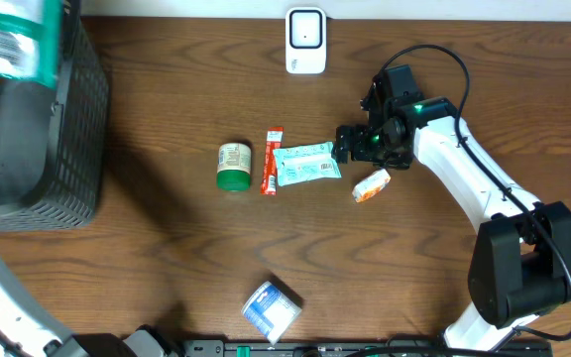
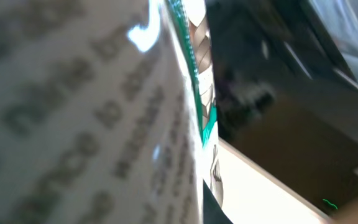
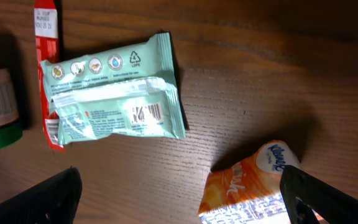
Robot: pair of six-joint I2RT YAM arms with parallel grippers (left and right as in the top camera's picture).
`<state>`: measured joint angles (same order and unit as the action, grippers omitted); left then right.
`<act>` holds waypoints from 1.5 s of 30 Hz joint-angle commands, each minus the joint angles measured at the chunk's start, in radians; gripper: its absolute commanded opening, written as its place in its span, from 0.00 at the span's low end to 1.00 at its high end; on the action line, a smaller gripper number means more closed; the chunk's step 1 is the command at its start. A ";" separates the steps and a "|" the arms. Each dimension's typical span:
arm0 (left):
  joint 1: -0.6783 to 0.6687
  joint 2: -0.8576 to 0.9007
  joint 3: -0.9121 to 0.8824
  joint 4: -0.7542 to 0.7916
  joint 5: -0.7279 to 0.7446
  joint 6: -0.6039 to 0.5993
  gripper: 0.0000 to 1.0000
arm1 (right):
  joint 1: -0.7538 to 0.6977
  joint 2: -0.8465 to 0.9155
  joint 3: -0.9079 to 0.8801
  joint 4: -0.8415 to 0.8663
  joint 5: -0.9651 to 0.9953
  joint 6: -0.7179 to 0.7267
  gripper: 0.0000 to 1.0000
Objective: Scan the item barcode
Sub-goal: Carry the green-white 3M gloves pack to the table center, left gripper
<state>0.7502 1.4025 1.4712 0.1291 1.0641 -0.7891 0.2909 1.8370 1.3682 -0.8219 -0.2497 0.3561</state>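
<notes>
Wipes pack [image 3: 114,93] lies barcode-up in front of the scanner [image 1: 305,41]; my right end effector [image 1: 349,145] hovers released at its edge, ready to lift it. Left end effector clenches a printed packet [image 1: 8,45] far left of the scanner.

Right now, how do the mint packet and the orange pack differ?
The mint packet is larger; the orange pack is smaller. The mint packet shows its barcode face-up; the orange pack shows only a logo. The mint packet overlaps the red stick; the orange pack lies apart. Both are soft packs lying on the table.
</notes>
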 commanded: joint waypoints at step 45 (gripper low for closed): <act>-1.025 0.444 0.005 -1.059 -0.700 0.594 0.07 | -0.243 -0.016 0.025 -0.079 -0.069 -0.126 0.99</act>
<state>-0.2760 1.8462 1.4662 -0.9310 0.3779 -0.2081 0.0536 1.8370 1.3758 -0.9001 -0.3153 0.2440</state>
